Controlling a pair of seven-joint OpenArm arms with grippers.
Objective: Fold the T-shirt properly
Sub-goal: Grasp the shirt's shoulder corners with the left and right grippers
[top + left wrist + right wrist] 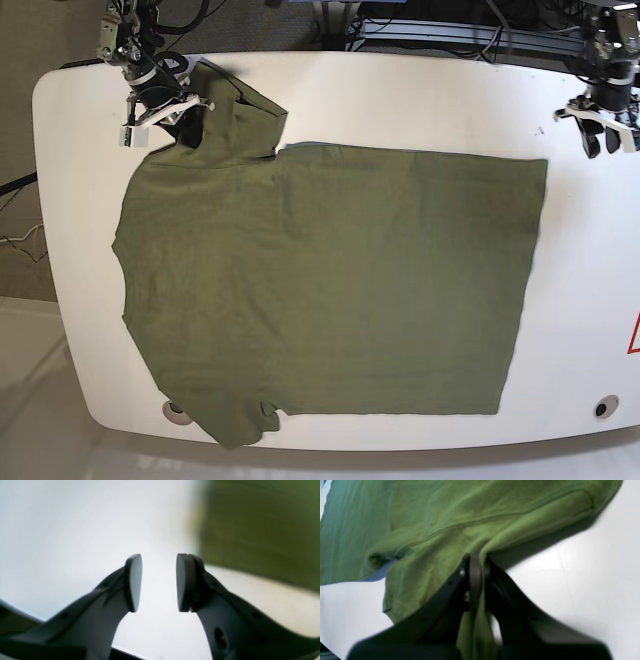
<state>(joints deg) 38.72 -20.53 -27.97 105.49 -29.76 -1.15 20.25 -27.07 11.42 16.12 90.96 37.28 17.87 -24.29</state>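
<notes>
across most of the white surface, spread flat: the t-shirt, plain olive green, no print, far larger than either tool. lies sideways in the base view, collar end toward that view's left, straight hem toward its right near the surface's far side. mostly smooth over the body, with faint creases only. lower sleeve reaching to the surface's near rim at bottom left, its tip slightly curled over the edge. upper sleeve at top left bunched and raised off the surface, darker folds beneath it.

right tool at that raised sleeve, clenched on the t-shirt. seen from the right wrist view: right tool with pads pressed together and a fold of green cloth pinched between them, more cloth hanging down below the pads; a stitched seam curving across the fabric above, sleeve hem visible at lower left, shadow cast on the white surface to the right.

left tool at the top right corner of the surface, well apart from the shirt's hem, touching no cloth. from the left wrist view: left tool released, a clear gap between the two dark pads, nothing inside; blurred olive cloth at upper right.
</notes>
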